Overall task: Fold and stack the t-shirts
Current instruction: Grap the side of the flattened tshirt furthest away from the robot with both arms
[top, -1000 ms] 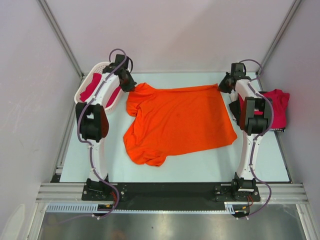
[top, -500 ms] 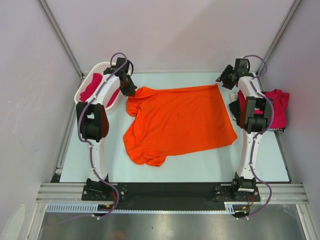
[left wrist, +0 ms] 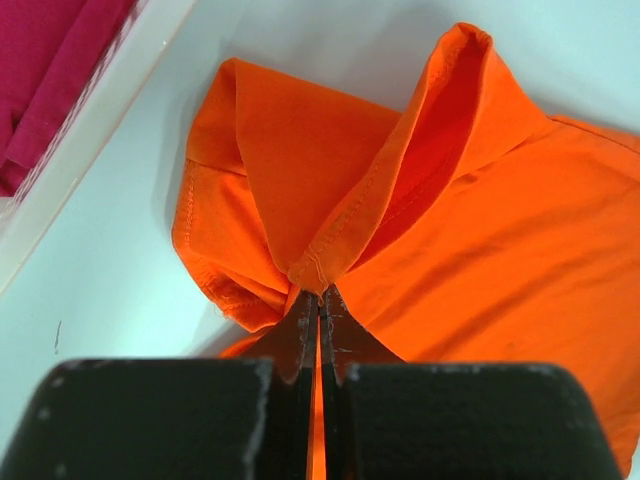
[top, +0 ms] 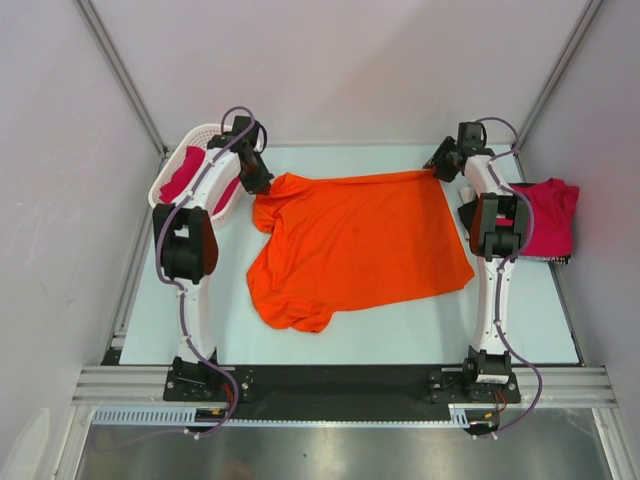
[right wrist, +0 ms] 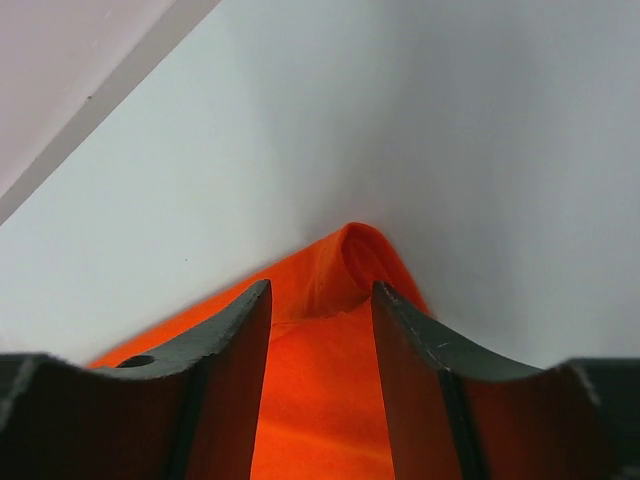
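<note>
The bright orange t-shirt (top: 355, 240) lies spread on the pale table, its near-left part bunched. My left gripper (top: 257, 181) is at the shirt's far-left corner. In the left wrist view it (left wrist: 318, 296) is shut on a stitched hem of the orange cloth (left wrist: 480, 230). My right gripper (top: 439, 164) is at the shirt's far-right corner. In the right wrist view it (right wrist: 320, 292) is open, its jaws astride the rolled corner of the cloth (right wrist: 362, 250). Crimson shirts lie in the basket (top: 185, 180) and in a pile at the right (top: 550, 215).
The white lattice basket (top: 172, 160) stands at the far left, right beside my left gripper; its rim shows in the left wrist view (left wrist: 90, 130). The table (top: 400, 325) is walled by grey panels at the back and both sides.
My right gripper rose a little off the far-right corner, then came back leftward and down onto it. The left gripper and the shirt have hardly moved.
</note>
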